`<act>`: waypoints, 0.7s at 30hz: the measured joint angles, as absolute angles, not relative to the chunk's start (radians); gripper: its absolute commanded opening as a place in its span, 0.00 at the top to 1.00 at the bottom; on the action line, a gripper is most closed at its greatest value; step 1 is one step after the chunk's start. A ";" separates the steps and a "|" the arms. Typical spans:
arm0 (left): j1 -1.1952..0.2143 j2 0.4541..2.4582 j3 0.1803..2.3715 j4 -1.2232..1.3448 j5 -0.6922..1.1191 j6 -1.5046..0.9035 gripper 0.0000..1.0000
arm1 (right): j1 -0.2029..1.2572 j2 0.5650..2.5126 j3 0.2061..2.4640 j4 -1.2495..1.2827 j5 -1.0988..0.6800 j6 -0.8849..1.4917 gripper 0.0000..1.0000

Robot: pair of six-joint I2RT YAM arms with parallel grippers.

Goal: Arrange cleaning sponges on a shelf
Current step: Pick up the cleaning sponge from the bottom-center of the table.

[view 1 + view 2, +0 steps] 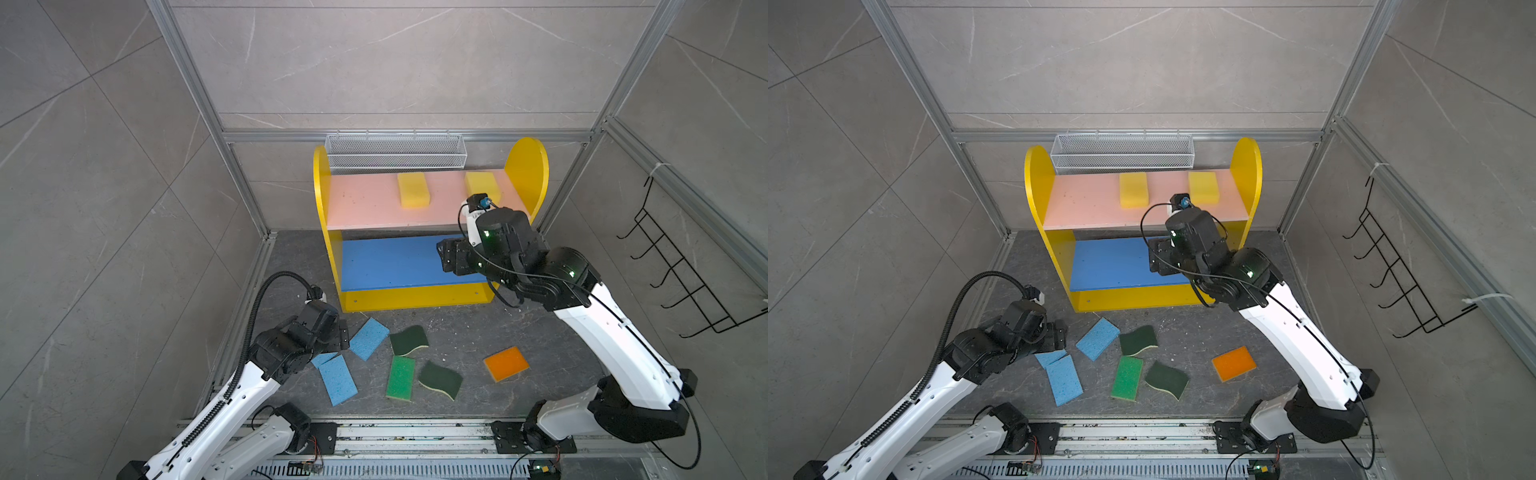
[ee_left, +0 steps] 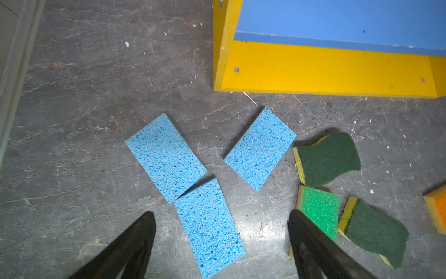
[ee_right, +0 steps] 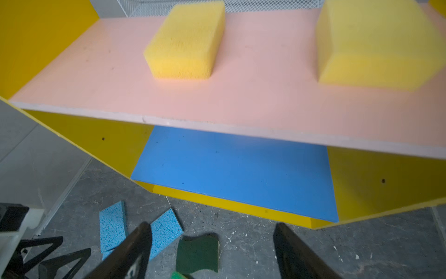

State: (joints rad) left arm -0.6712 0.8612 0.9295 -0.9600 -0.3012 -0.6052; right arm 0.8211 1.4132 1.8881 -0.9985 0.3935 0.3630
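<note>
The shelf has a pink upper board (image 1: 365,203) and a blue lower board (image 1: 386,262). Two yellow sponges (image 1: 413,190) (image 1: 482,185) lie on the pink board. On the floor lie three light-blue sponges (image 2: 260,148) (image 2: 166,157) (image 2: 210,229), two dark-green ones (image 1: 409,340) (image 1: 440,379), a bright-green one (image 1: 400,378) and an orange one (image 1: 506,363). My left gripper (image 2: 222,213) hovers open above the light-blue sponges, holding nothing. My right gripper (image 3: 212,225) is open and empty in front of the shelf's right part, much higher than the blue board.
A white mesh basket (image 1: 395,151) hangs on the back wall behind the shelf. A black wire hook rack (image 1: 681,274) hangs on the right wall. Metal frame rails (image 1: 415,432) border the floor at the front and sides.
</note>
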 measured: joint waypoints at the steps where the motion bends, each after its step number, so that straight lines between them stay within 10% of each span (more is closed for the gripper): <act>1: -0.697 0.868 0.928 -0.965 -0.304 -0.613 0.12 | 0.828 1.388 1.843 -0.996 0.401 0.366 0.18; 21: -1.344 1.211 0.836 -0.857 -0.489 -1.005 0.09 | 0.839 1.021 0.953 -0.913 0.430 0.647 0.13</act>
State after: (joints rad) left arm -1.3437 1.2110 0.8360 -0.8574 -0.4889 -1.0050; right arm 0.8387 1.0214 0.9527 -0.9134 0.4297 0.6468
